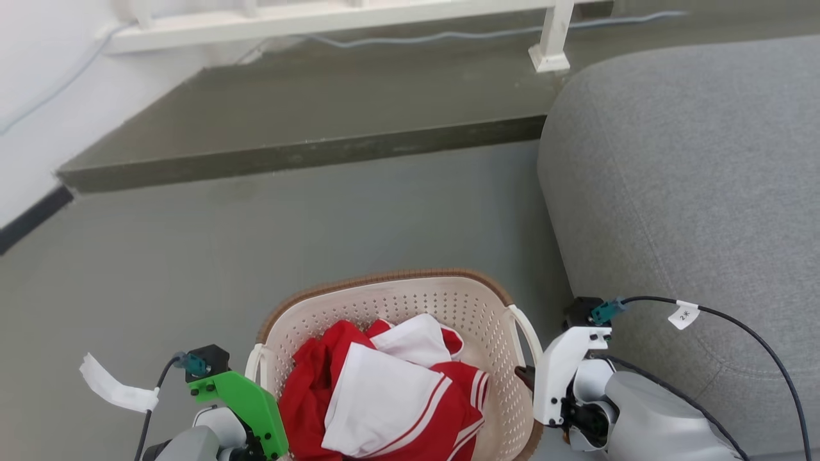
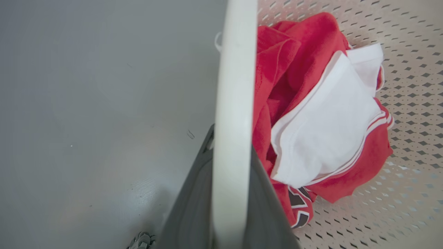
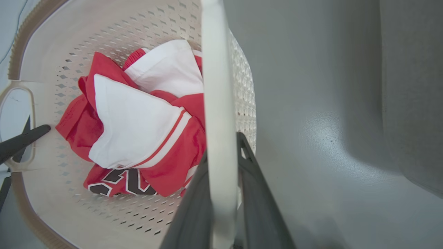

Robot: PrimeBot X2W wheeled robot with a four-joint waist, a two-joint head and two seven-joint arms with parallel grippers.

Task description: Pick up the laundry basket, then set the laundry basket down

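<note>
At bottom of left wrist view, L gripper [image 2: 231,141] is clamping one white handle [image 2: 233,69] of the basket [image 2: 408,103], a dark finger [image 2: 193,207] pressing on each side of the bar. Red & white clothes [image 2: 322,131] are lying inside; grey floor [image 2: 86,103] is showing beyond the handle.

Right wrist view: R gripper [image 3: 221,147] is gripping the opposite handle the same way, fingers [image 3: 263,207] hugging both sides, w/ the sofa [image 3: 415,86] running along the far edge. L gripper's finger is showing at the far handle there.

Head view: basket is showing low centre, btwn both grippers, just beside the sofa, w/ a dark step [image 1: 288,153] further back. L arm is wearing a green mount [image 1: 246,397], R a white one [image 1: 564,371]. Can't tell if basket is resting on the floor or hanging clear.
</note>
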